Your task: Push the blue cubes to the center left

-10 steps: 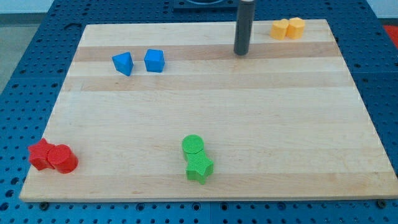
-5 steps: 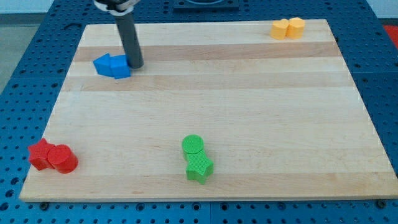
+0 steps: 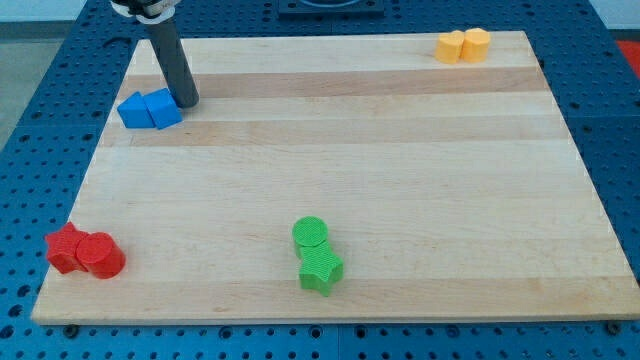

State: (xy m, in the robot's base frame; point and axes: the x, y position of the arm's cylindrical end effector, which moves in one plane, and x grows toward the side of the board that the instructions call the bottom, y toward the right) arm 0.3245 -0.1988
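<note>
The dark rod comes down from the view's top left, leaning slightly so that its upper end sits further toward the view's left than its lower end. My tip (image 3: 187,102) rests on the table (image 3: 400,180) right against the right-hand blue cube (image 3: 164,106), on that cube's right side. There is no hand on this arm, only the rod, so nothing is being gripped; the tip simply presses at the side of the block.

Just to the left of my tip the two blue blocks sit touching each other as a pair: the right-hand blue cube first, then the left-hand blue cube (image 3: 134,111) beyond it, close to the table's left edge in the upper part of the board.

Well below my tip and toward the view's bottom left lie a red star-like block (image 3: 65,247) and a red cylinder (image 3: 102,256), touching. Down and to the right of my tip, near the bottom middle, a green cylinder (image 3: 311,236) touches a green star block (image 3: 321,270). Far to the right of my tip, at the top right corner, two yellow blocks (image 3: 463,46) sit together.
</note>
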